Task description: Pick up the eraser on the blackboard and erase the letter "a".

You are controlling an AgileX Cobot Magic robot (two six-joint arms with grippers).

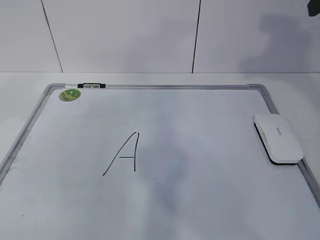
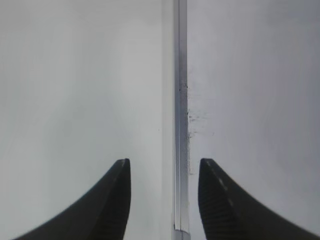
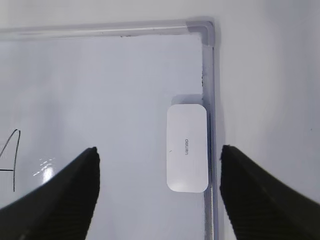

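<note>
The white eraser (image 1: 278, 137) lies flat on the blackboard (image 1: 210, 200), against its right frame. In the right wrist view the eraser (image 3: 187, 148) lies below my open, empty right gripper (image 3: 159, 152), nearer the right finger, on the board (image 3: 100, 90). My left gripper (image 2: 164, 167) is open and empty above the board's left frame rail (image 2: 180, 75). A tall angular capital "A" (image 1: 124, 155) is drawn left of the board's middle; its edge shows in the right wrist view (image 3: 14, 160). No small lowercase "a" is in view. Only the tip of my right gripper shows in the exterior view.
A green round sticker (image 1: 70, 94) sits at the board's far left corner. A small black and silver fitting (image 1: 91, 86) lies on the top frame beside it. A white panelled wall stands behind the table. A dark part (image 1: 314, 7) shows at the top right.
</note>
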